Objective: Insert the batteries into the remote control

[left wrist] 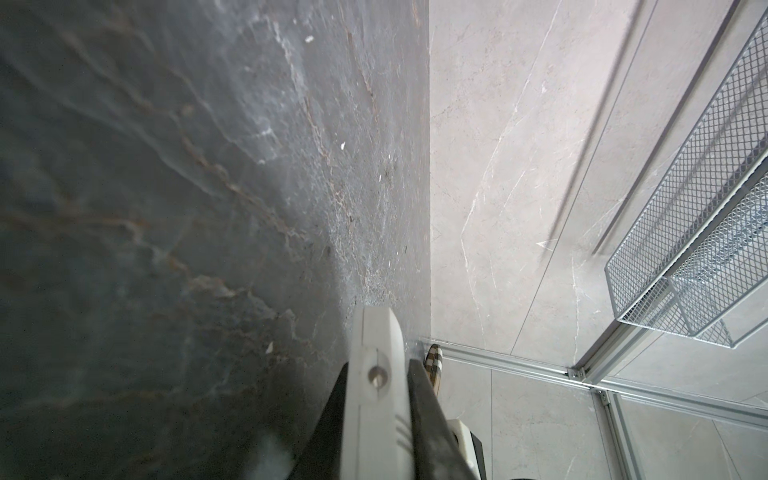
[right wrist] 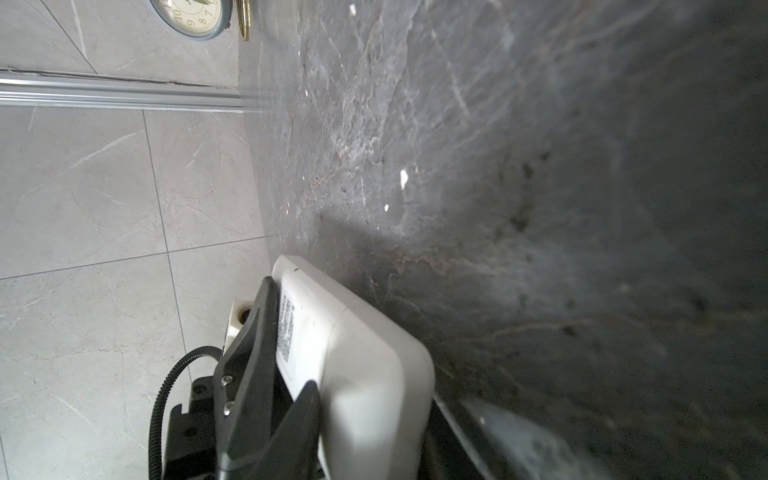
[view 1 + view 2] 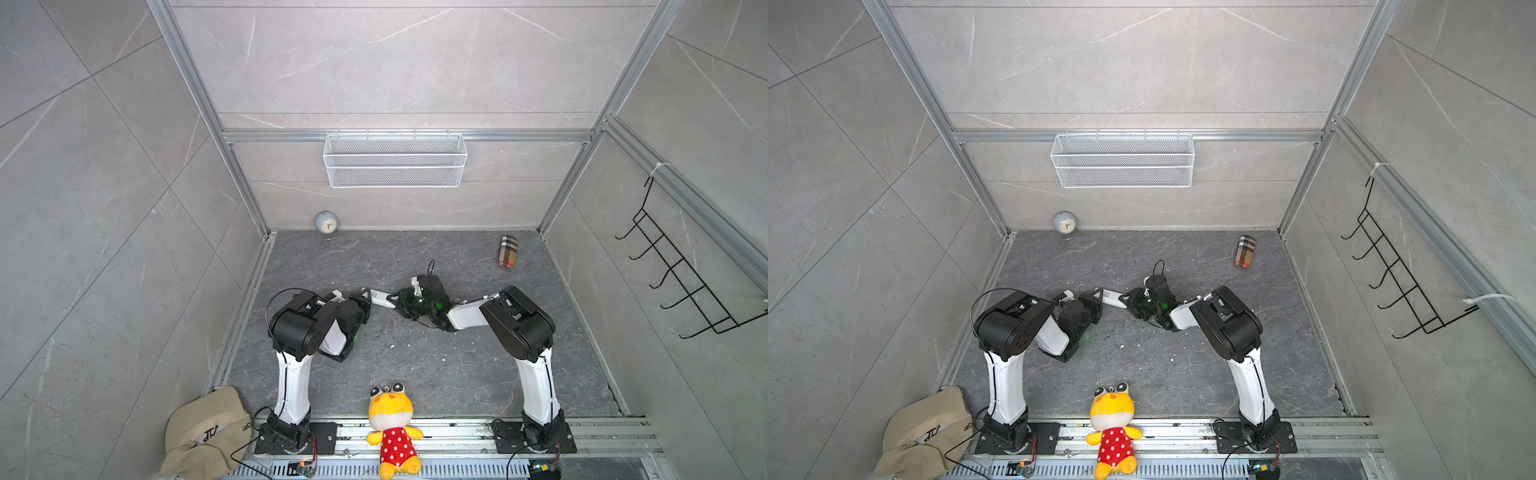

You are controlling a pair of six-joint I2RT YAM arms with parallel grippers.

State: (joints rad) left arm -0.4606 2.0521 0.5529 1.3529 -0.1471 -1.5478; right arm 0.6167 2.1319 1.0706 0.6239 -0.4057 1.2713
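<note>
The white remote control [image 3: 380,298] [image 3: 1111,298] hangs just above the dark floor, spanning the gap between my two grippers. My left gripper [image 3: 362,298] [image 3: 1096,300] is shut on one end, its black fingers pressing both thin faces of the remote control [image 1: 376,374]; the left gripper [image 1: 379,365] shows this close up. From the opposite side my right gripper [image 3: 397,301] [image 3: 1128,301] [image 2: 374,395] is closing its fingers around the remote control's [image 2: 353,353] rounded end. The batteries are out of view.
A small clock [image 3: 326,224] stands at the back wall and a plaid case [image 3: 508,252] lies back right. A wire basket [image 3: 395,160] hangs on the wall. A plush toy [image 3: 392,428] and a beige cap [image 3: 203,428] sit by the front rail.
</note>
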